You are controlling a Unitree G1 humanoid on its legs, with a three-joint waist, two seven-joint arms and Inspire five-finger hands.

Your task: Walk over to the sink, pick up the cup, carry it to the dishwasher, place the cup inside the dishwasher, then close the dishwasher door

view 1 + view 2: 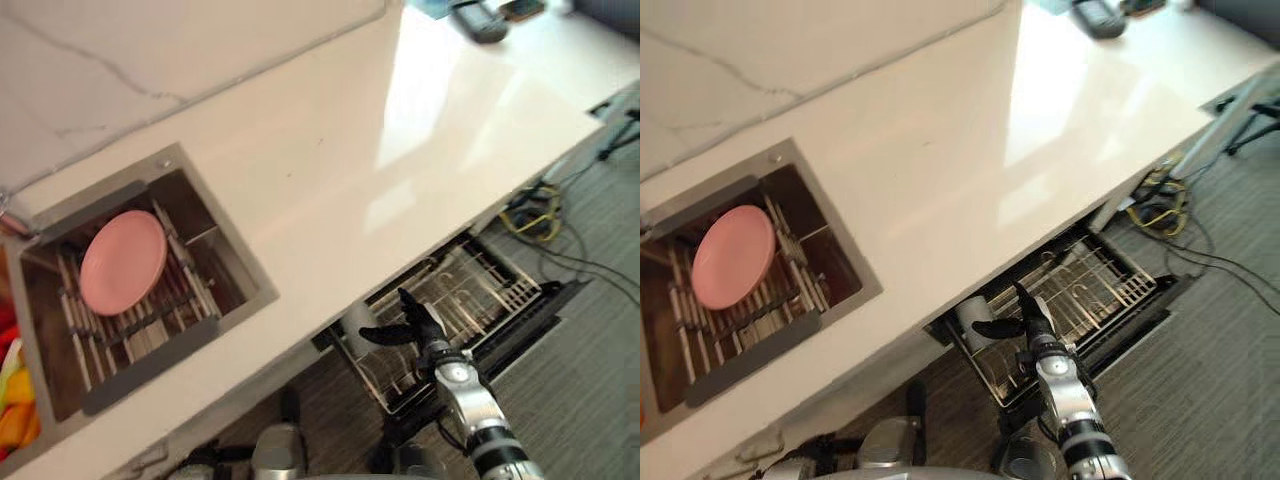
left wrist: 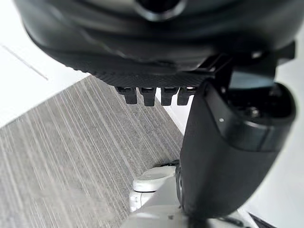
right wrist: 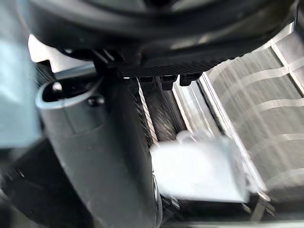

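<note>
The cup (image 1: 971, 316) stands in the pulled-out dishwasher (image 1: 480, 285) rack, at the end tucked under the bench (image 1: 330, 150) edge. The right hand (image 1: 420, 328) hangs just above the rack beside it, fingers apart and straight, gripping nothing, with open floor (image 1: 590, 390) beyond the dropped door. The left wrist view adds the left hand (image 2: 223, 156) over floor, fingers loose, empty.

The right hand (image 1: 1028, 322) hangs over the pulled-out dishwasher rack (image 1: 1090, 285) below the white bench (image 1: 940, 170), fingers straight and thumb pointing towards a pale cup (image 1: 974, 320) at the rack's end. Over in the sink (image 1: 790, 160), a pink plate (image 1: 733, 256) leans in a drying rack (image 1: 760, 320).
</note>
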